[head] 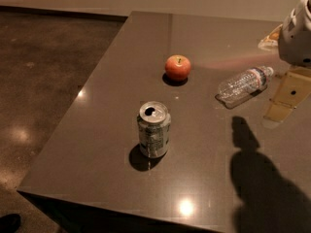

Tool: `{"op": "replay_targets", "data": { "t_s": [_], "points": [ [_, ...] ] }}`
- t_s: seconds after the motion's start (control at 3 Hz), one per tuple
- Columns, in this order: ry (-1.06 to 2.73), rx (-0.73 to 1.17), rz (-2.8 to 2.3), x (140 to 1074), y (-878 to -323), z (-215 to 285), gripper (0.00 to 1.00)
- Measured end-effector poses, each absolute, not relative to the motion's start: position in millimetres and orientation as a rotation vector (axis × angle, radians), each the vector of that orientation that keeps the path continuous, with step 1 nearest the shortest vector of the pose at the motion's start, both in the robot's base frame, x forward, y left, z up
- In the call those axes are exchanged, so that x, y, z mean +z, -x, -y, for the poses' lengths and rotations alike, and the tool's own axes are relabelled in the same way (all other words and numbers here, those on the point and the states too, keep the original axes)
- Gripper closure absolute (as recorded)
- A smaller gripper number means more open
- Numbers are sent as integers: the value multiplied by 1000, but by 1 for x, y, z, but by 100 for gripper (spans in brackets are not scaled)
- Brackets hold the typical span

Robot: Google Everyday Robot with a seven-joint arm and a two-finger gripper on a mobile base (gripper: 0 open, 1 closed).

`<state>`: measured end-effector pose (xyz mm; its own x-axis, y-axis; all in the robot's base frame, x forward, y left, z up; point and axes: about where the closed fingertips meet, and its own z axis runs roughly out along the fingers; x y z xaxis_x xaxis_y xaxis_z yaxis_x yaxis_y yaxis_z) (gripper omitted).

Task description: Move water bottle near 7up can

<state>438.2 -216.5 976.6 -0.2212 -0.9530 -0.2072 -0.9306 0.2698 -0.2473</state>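
The gripper (290, 93) sits at the right edge of the view, far to the right of the 7up can (154, 130) and slightly beyond it. A pale tan finger shows below a white rounded housing (297, 33), and some of the rest is cut off by the frame. It is set wide, and nothing is visibly held in it. Behind the housing the gripper's other finger is partly covered. Off the table, down to the left of the can, a dark shape (8, 222) on the floor (43, 81) is clipped by the corner and too dim to name. A broad shadow (262, 178) covers the table (97, 144) to the right of the can and nearer the camera.

The water bottle (243, 85) lies on its side to the right of the can and somewhat farther back, well apart from it. It is clear, ribbed and crinkled, with a pale label band near the neck. Its white cap points away from the can toward the gripper, which is just beside that end; contact cannot be judged. Its base faces the can.

The can stands upright, silver-grey with greenish print, its shiny top showing the open tab hole. A red-orange apple (178, 67) sits behind the can, slightly to its right.
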Motion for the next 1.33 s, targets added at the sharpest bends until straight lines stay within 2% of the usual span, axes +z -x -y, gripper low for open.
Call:
{"op": "replay_targets", "data": {
  "t_s": [0.33, 1.33],
  "points": [
    [1724, -102, -2228, 977, -439, 216, 0],
    [1832, -74, -2230, 947, -488, 231, 0]
  ]
}}
